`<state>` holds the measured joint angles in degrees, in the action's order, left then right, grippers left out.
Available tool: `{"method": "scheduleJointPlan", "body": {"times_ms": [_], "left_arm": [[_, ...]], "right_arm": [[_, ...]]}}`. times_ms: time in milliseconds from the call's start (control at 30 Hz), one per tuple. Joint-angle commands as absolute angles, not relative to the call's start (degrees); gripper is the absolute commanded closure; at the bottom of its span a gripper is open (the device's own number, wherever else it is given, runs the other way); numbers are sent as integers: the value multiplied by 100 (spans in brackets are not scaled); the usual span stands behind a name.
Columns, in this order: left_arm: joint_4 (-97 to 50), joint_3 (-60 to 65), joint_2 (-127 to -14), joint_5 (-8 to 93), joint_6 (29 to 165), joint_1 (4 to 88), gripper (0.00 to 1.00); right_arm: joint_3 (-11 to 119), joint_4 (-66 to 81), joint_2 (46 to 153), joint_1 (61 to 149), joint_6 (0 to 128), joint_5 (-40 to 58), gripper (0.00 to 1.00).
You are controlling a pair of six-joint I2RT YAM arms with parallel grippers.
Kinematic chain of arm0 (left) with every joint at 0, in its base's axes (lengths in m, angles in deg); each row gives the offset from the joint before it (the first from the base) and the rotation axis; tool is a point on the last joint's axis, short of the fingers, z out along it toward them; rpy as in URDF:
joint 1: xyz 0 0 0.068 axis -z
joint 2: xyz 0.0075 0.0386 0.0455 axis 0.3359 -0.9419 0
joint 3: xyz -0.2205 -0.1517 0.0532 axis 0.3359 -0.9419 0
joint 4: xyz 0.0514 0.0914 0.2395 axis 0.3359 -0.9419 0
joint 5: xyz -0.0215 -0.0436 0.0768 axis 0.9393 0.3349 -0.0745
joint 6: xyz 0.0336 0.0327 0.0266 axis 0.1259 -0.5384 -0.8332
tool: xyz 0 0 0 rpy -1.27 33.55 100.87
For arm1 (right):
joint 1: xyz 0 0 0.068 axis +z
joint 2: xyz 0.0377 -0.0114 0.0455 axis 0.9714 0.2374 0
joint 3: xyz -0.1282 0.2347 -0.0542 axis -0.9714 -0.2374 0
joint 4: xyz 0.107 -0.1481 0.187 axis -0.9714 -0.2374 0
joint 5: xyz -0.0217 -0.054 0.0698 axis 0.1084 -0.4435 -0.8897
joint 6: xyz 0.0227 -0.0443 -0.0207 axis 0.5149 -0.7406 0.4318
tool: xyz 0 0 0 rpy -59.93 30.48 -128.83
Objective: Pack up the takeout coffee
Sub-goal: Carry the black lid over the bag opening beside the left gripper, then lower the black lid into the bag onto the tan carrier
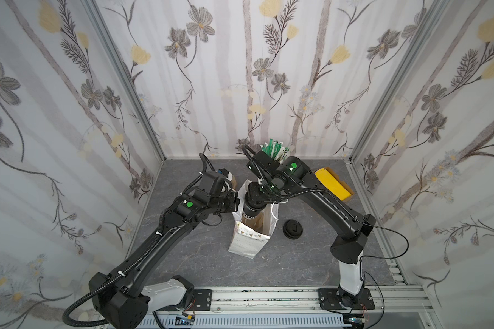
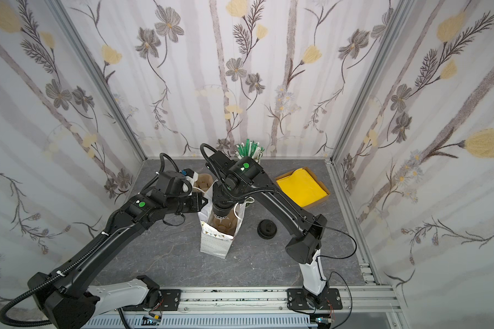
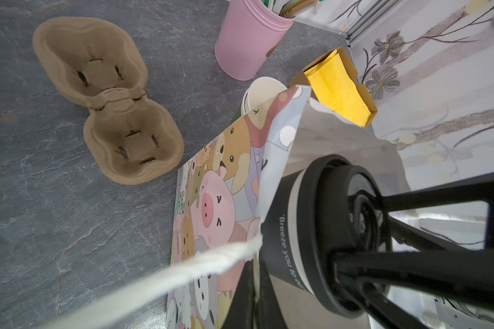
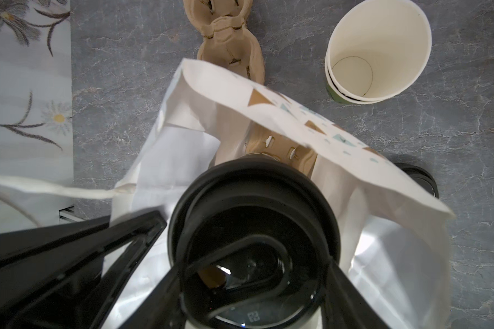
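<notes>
The right arm rises from its base, bends at the elbow and reaches to the middle. Its wrist is turned down, so the right gripper [image 4: 246, 242] points straight at the table. Its jaws are clamped on the black lid [image 4: 254, 182] of the takeout coffee [image 1: 252, 213], with one finger on each side.

The cup hangs directly under this gripper and is upright. Its long axis is vertical, the lid points up to the wrist and the base points down. Its lower part is inside the mouth of the white bag [image 1: 247, 243], above a brown pulp carrier [image 4: 280, 148] that lies deeper in the bag.

The left arm is stretched low and almost level. The left gripper [image 2: 202, 201] is just beside the cup, with its jaws together on the bag's rim. Whether paper or the cord handle [image 3: 206, 262] is between them, I cannot tell.
</notes>
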<state>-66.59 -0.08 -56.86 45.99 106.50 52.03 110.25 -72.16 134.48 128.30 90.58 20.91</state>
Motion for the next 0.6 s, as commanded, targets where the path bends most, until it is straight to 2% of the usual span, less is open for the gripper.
{"method": "scheduleJointPlan", "body": {"times_ms": [0,567], "left_arm": [[-6537,-52,-5606,4535,10645,5196,100],[-6528,-185,-5527,4511,10645,5171,100]], "right_arm": [[11049,-7084,13545,12856,8881,2323,59],[11006,-7077,13895,13051,8637,2626,60]]}}
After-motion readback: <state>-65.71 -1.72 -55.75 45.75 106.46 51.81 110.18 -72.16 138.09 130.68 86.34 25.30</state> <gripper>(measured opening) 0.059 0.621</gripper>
